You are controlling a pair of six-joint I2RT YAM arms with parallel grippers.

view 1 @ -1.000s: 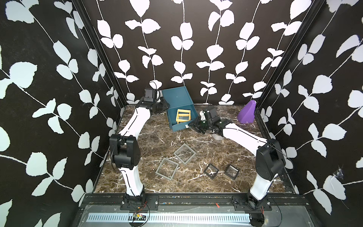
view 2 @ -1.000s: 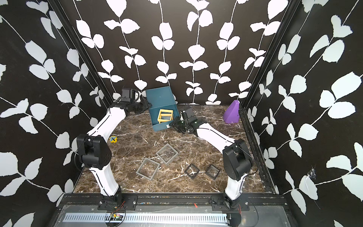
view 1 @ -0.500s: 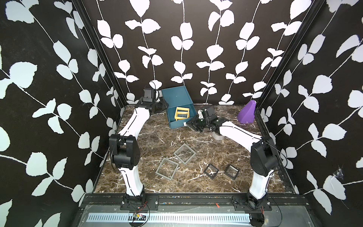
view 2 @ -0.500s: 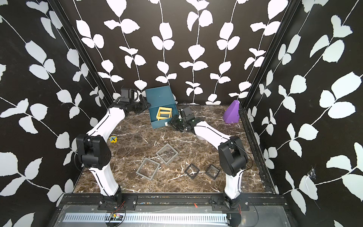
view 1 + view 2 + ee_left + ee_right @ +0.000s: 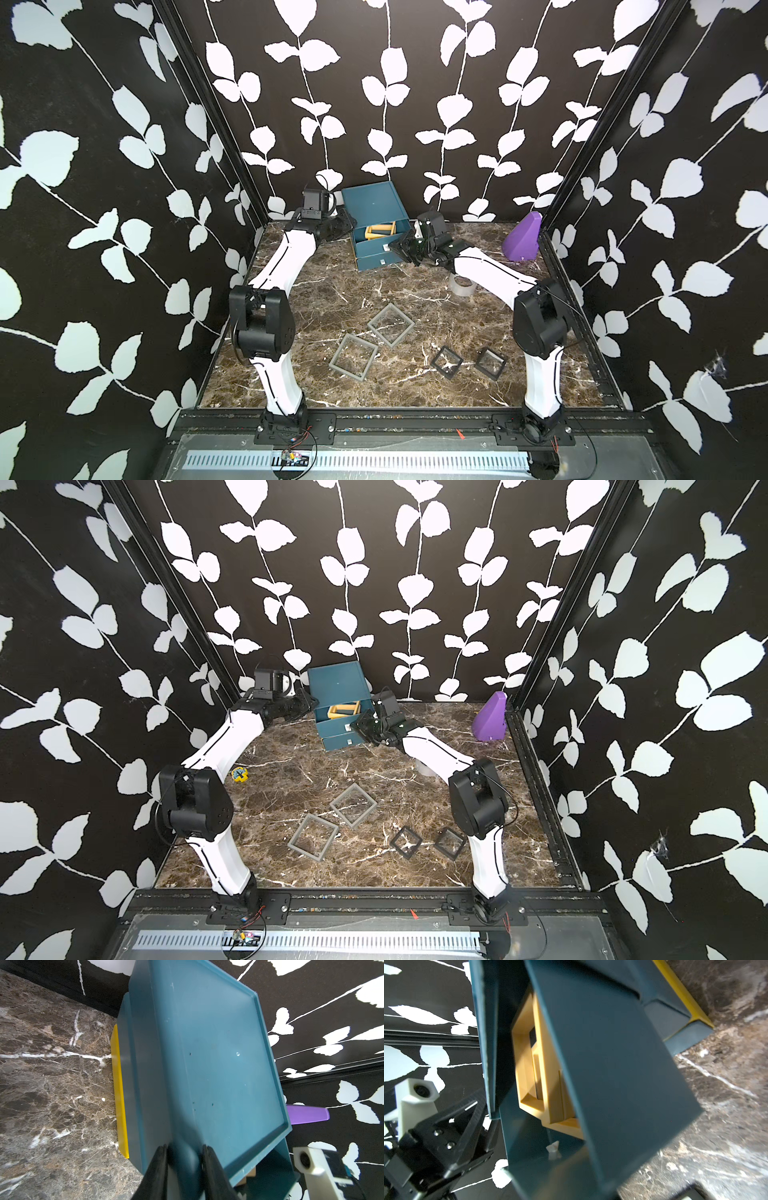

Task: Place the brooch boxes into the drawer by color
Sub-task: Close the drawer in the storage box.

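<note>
We see the teal drawer chest (image 5: 372, 203) at the far end of the tabletop (image 5: 332, 291), the left gripper (image 5: 185, 1148) pinching its edge between narrow jaws. The right gripper (image 5: 397, 249) is at the part-open top drawer (image 5: 370, 249), its grip unclear to us. Yellow brooch boxes (image 5: 378, 232) lie inside, while grey brooch boxes (image 5: 391, 325) and black brooch boxes (image 5: 449, 362) lie nearer.

Left arm (image 5: 286, 257) and right arm (image 5: 494, 274): white shells, chunky black joints, thin black cables, red wires at the bases.
</note>
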